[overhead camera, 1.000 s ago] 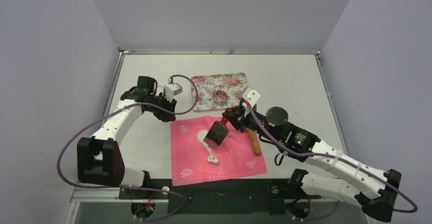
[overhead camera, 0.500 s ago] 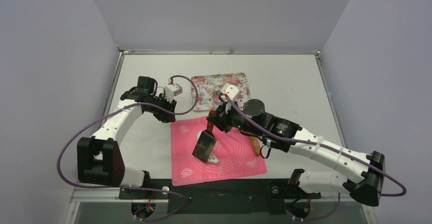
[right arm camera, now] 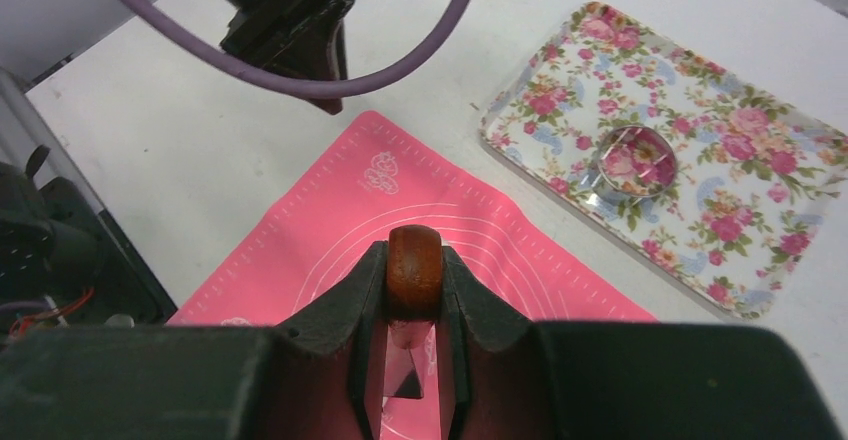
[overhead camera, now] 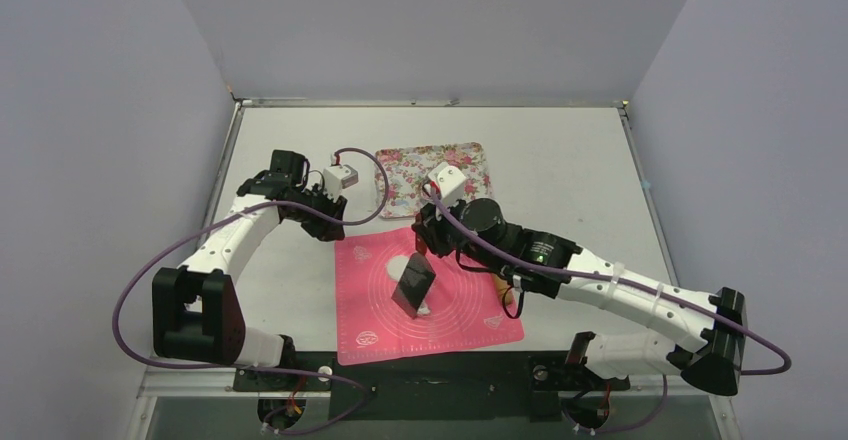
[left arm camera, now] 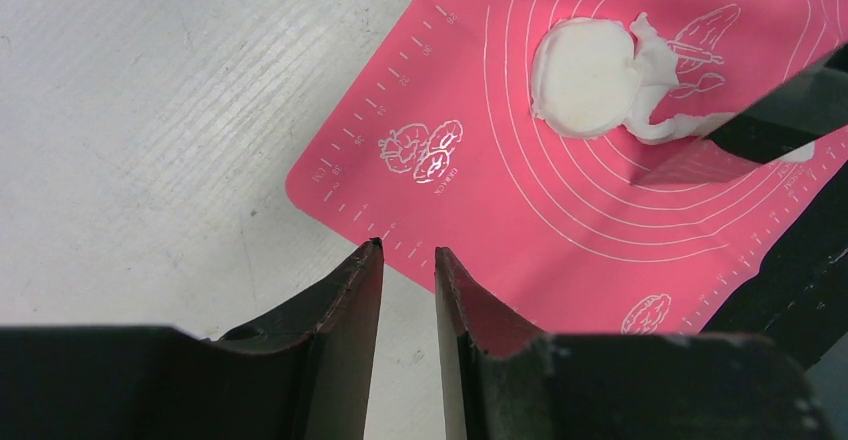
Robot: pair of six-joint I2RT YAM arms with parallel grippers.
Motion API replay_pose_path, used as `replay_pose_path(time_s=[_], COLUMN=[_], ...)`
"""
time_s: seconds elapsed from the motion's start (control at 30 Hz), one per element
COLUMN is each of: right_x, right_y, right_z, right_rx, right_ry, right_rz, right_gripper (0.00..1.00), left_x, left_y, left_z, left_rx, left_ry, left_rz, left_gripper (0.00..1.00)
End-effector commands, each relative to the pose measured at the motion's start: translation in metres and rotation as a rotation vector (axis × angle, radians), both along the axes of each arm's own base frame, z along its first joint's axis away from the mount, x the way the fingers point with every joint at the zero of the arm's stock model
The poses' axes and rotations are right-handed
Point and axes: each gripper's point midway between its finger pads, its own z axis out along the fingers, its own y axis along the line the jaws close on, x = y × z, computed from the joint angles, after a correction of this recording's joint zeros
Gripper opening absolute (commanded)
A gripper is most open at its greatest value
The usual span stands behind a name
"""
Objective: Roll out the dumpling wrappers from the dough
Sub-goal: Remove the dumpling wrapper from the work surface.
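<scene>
R claw point(overhead camera: 421, 248) grips dark scraper point(overhead camera: 413, 286), blade tilted over pink mat point(overhead camera: 470, 325) ctr. White wrapper point(overhead camera: 397, 263) shows beyond blade, dough point(overhead camera: 424, 310) scrap nearer. L claw point(overhead camera: 330, 225) by mat's far-L corner. Floral tray point(overhead camera: 405, 175) on worktop point(overhead camera: 560, 150) behind.

a thin, flat, round white disc of dough point(left arm camera: 585, 78) lies toward the near edge of the counter point(overhead camera: 560, 150), about midway between its left and right edges. a ragged white strip of leftover dough point(left arm camera: 652, 60) touches the disc's rim on the side toward the near edge and curls along it. the strip's far end is hidden.
</scene>
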Motion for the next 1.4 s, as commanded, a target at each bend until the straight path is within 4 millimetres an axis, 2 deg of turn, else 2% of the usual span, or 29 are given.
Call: replay_pose_path(time_s=[0.0,0.27,0.63,0.83,0.97,1.07,1.2,1.37], right_x=[0.034,0.034,0.043,0.047,0.047,0.046,0.039,0.031], right_y=[-0.027,-0.058,-0.081,-0.106,-0.116,-0.114,-0.096,-0.077], right_z=[0.029,0.025,0.013,0.017,0.021,0.029,0.044,0.075], right_rx=[-0.041,-0.109,-0.223,-0.243,-0.237,-0.211,-0.157,-0.044], right_ry=[-0.129,-0.168,-0.197,-0.201,-0.201,-0.202,-0.192,-0.199], right_rz=[-0.206,-0.274,-0.352,-0.402,-0.419,-0.41,-0.336,-0.266], right_gripper=[0.0,0.0,0.0,0.0,0.0,0.0,0.0,0.0], left_x=[0.011,0.012,0.013,0.014,0.012,0.011,0.009,0.009], left_y=[-0.005,-0.005,-0.002,-0.001,-0.002,-0.002,-0.002,-0.002], left_z=[0.012,0.018,0.021,0.021,0.017,0.012,0.01,0.012], left_rx=[-0.035,-0.039,-0.036,-0.035,-0.041,-0.034,-0.035,-0.035], left_ry=[-0.035,-0.076,-0.083,-0.084,-0.067,-0.056,-0.044,-0.057], left_rz=[0.003,-0.005,0.007,0.009,0.006,0.0,-0.004,-0.002], left_gripper=[0.24,0.24,0.24,0.24,0.24,0.24,0.24,0.24])
